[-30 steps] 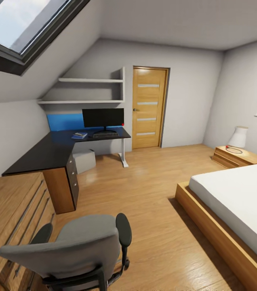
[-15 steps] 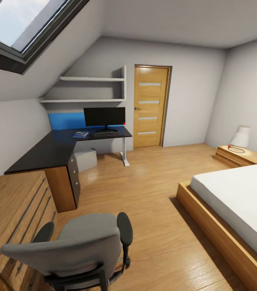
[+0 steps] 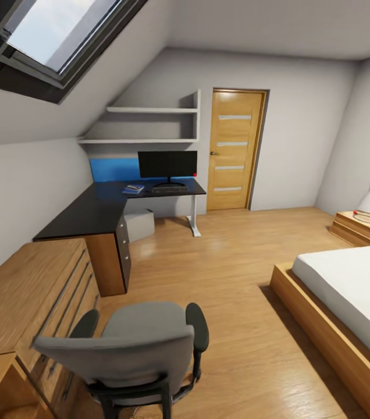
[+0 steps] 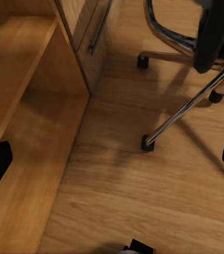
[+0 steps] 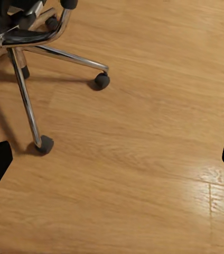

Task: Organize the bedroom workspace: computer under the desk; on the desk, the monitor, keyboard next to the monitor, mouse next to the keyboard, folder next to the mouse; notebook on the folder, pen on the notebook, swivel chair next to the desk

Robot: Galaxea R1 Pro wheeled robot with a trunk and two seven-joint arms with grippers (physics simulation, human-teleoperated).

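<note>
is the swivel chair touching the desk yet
Apart. The head view shows the swivel chair in the foreground, with bare wood floor between it and the desk farther back.

Floor (image 5: 143, 159): light wood planks, with a glossy patch near one fingertip
Swivel chair (image 5: 33, 47): chrome legs on dark castors; base resting on the floor
Right gripper (image 5: 112, 159): dark fingertips at opposite edges; jaws wide apart, holding nothing

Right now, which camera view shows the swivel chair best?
The head view is best: it shows the swivel chair from behind, with its grey backrest, seat and both armrests, standing on the wooden floor near the dresser. The left wrist view and the right wrist view show just its chrome legs and black casters from above.
</note>
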